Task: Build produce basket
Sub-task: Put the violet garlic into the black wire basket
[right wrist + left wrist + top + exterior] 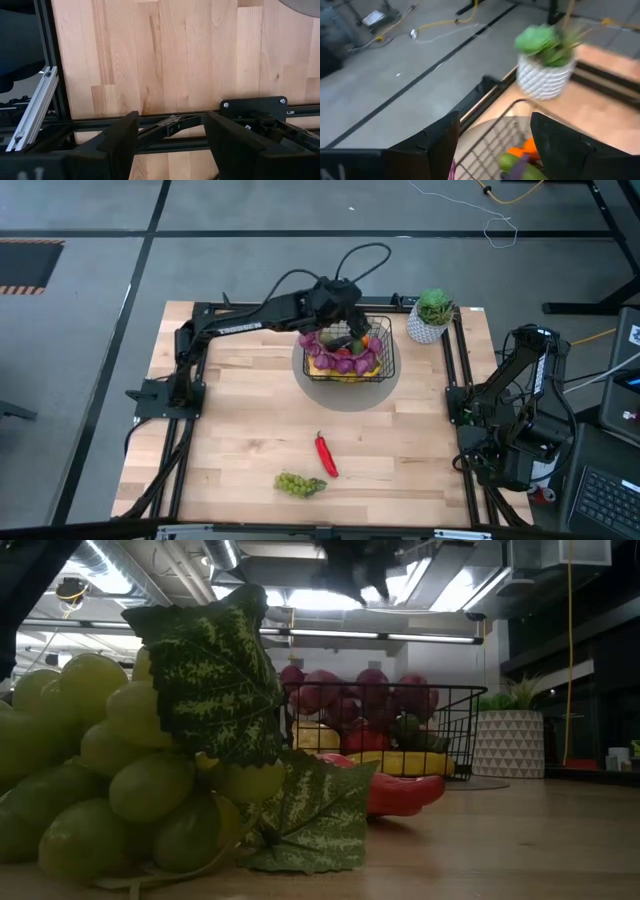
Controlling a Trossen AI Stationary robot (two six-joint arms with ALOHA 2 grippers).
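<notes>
High view, pale wood table (250, 430) on grey floor, left tool (345, 320) open over basket (385, 355), right tool (170, 145) open

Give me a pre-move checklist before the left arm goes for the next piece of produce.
1. Left end effector open and empty above the basket: ok.
2. Purple onions resting inside the basket: ok.
3. Red chili lying free on the table: ok.
4. Green grapes free near the table's front edge: ok.
5. Right end effector open, parked at the right side, clear of the produce: ok.
6. Potted plant clear of the arm's path: cannot tell.
</notes>
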